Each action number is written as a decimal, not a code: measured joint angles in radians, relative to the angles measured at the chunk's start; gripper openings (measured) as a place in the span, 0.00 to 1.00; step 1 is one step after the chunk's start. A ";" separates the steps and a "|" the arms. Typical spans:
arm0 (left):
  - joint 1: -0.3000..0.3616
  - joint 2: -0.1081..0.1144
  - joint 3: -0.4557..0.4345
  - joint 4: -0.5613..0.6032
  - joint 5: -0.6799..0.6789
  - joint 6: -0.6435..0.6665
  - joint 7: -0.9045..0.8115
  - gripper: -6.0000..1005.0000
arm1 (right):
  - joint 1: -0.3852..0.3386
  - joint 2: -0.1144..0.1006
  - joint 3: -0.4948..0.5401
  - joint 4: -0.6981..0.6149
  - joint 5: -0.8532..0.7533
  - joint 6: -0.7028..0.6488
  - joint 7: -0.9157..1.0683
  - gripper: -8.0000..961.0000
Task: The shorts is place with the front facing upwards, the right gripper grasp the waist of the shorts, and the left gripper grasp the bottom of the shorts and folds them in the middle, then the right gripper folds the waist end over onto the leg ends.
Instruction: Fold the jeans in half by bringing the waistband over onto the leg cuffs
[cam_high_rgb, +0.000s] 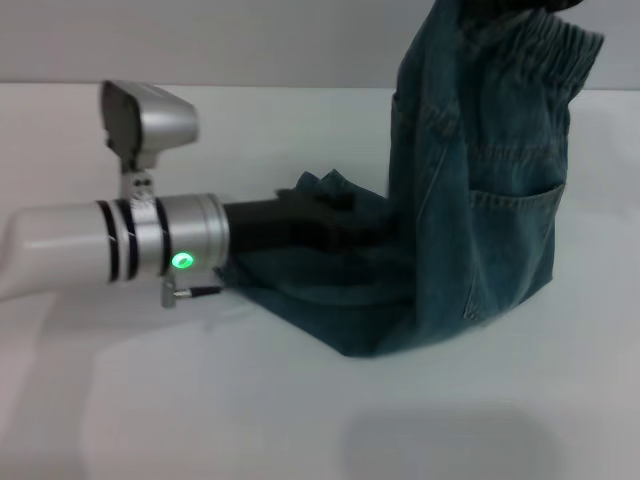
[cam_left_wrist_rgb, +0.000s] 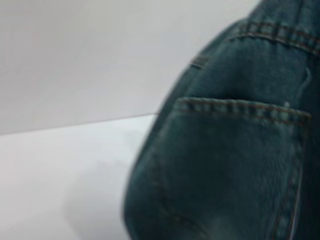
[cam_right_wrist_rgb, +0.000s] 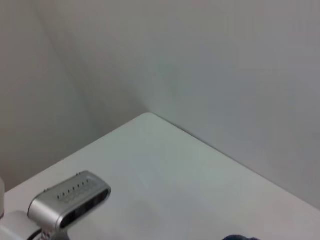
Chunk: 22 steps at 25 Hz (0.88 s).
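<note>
The blue-green denim shorts (cam_high_rgb: 480, 190) hang by their gathered waist end (cam_high_rgb: 540, 45) at the upper right, a back pocket (cam_high_rgb: 515, 240) facing me. A dark bit of my right gripper (cam_high_rgb: 510, 8) pinches that waistband at the top edge of the head view. The lower part of the shorts lies bunched on the table (cam_high_rgb: 330, 300). My left gripper (cam_high_rgb: 335, 212), on its silver arm with the green ring (cam_high_rgb: 182, 261), reaches in from the left and is open by the bottom of the shorts, where the cloth peaks up. The right half of the left wrist view is filled by denim and a pocket (cam_left_wrist_rgb: 235, 165).
The white table (cam_high_rgb: 300, 420) runs to a pale wall behind. The left arm's silver wrist camera (cam_high_rgb: 150, 120) stands above that arm and also shows in the right wrist view (cam_right_wrist_rgb: 70, 200). The table's far corner (cam_right_wrist_rgb: 147, 116) shows there too.
</note>
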 joint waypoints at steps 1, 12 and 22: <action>0.002 0.000 -0.026 -0.001 0.019 -0.001 0.001 0.82 | 0.000 0.000 -0.012 0.006 0.000 0.006 0.000 0.03; 0.033 0.004 -0.440 0.012 0.181 -0.036 0.040 0.82 | 0.020 0.040 -0.150 0.088 -0.001 0.085 -0.024 0.03; 0.060 -0.004 -0.539 0.022 0.180 -0.048 0.096 0.82 | 0.083 0.078 -0.273 0.249 -0.005 0.202 -0.094 0.03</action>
